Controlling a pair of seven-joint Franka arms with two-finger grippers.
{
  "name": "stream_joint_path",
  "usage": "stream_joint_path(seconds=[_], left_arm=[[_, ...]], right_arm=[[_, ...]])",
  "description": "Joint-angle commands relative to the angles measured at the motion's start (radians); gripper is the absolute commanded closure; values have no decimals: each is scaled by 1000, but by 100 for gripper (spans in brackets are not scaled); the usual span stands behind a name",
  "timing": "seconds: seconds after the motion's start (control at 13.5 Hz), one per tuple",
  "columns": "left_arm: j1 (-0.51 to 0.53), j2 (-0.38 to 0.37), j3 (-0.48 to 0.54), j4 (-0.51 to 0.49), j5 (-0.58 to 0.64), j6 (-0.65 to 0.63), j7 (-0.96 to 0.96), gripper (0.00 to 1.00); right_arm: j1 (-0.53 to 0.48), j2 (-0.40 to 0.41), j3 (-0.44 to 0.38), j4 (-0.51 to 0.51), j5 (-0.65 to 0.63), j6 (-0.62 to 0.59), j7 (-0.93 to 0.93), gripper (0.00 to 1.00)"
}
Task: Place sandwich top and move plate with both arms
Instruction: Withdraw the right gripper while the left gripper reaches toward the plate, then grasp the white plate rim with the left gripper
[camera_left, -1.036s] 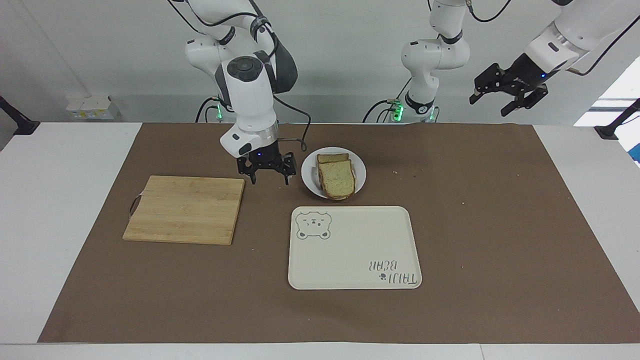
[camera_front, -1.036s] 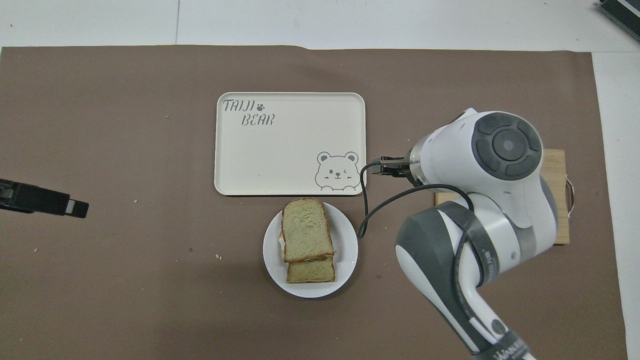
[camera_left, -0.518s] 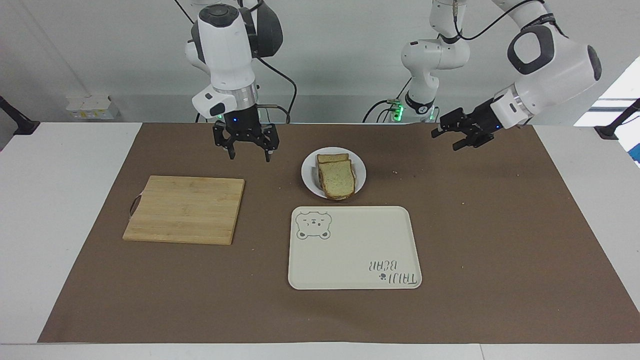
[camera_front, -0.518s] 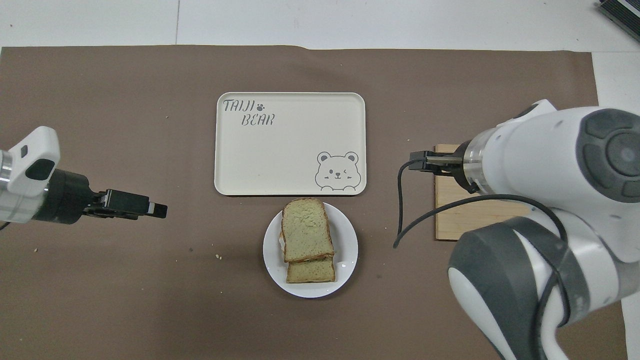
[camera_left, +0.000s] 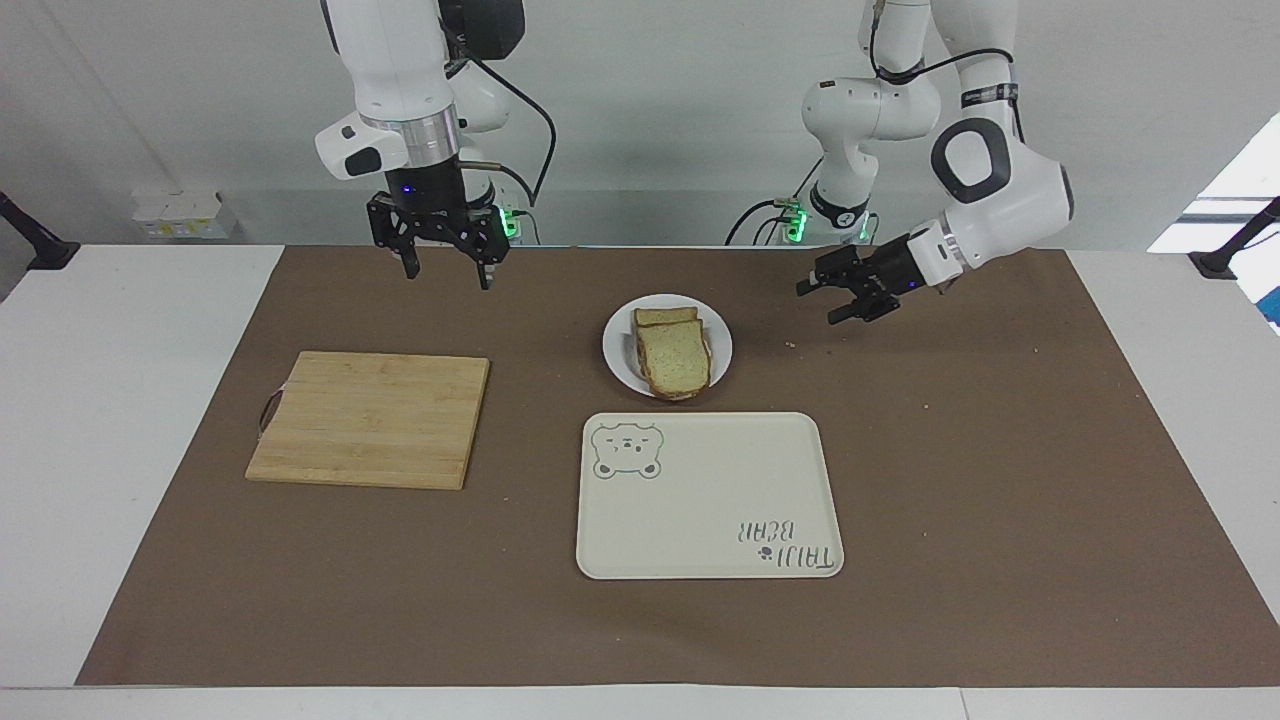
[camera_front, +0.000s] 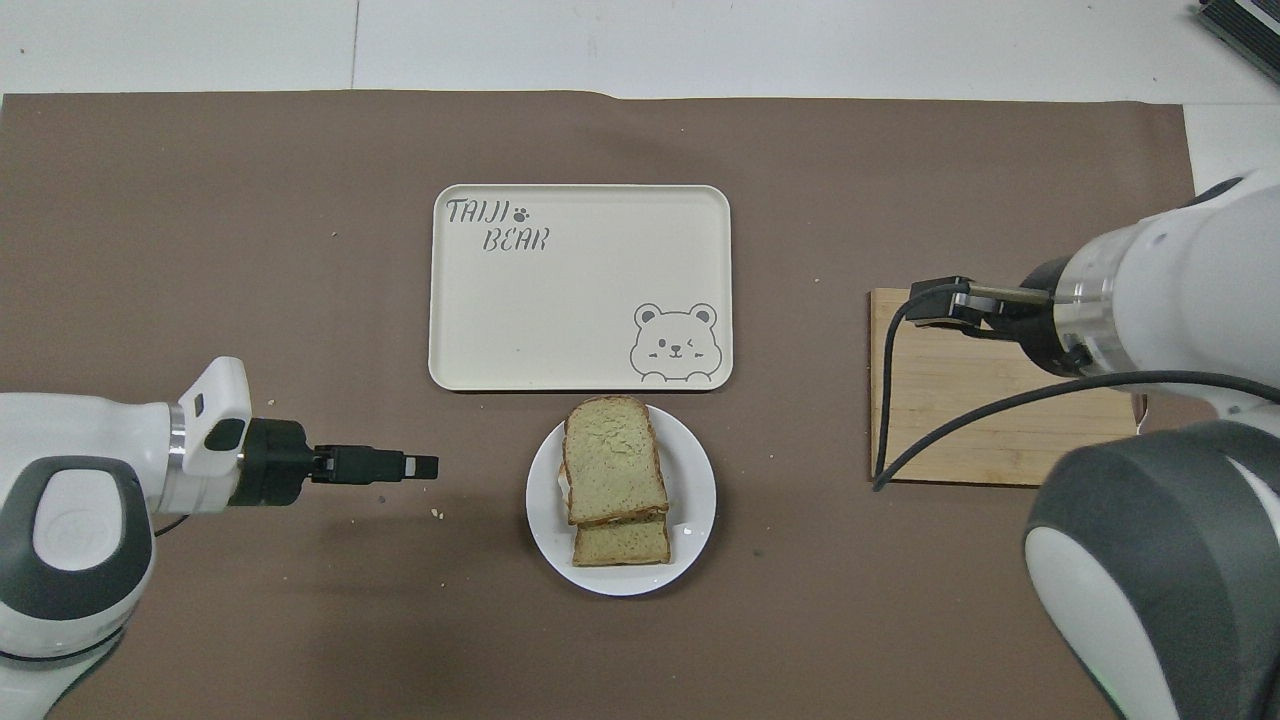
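The bread slice lies on the lower slice on the white plate, just nearer the robots than the bear tray. Since a second ago the right gripper has lifted away from beside the plate, jaws wide open and empty, above the mat near the cutting board. The left gripper has come in low toward the plate, open and empty. Judgement: the topping step is done; the left-arm plate move is starting.
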Motion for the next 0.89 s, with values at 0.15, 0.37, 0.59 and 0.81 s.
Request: stream_joint_path(seconds=[0.15, 0.37, 0.59, 0.81], left_arm=[[-165, -13, 12, -163, -258, 216, 138, 11], [-258, 36, 13, -178, -388, 304, 245, 22], [-290, 68, 12, -178, -419, 336, 258, 28], [-292, 90, 12, -178, -499, 342, 339, 37]], right_arm=[[-21, -65, -62, 12, 4, -47, -71, 0], [-19, -87, -128, 40, 8, -102, -163, 0], [-21, -85, -203, 77, 5, -173, -303, 0], [-21, -87, -232, 72, 5, -205, -373, 0]])
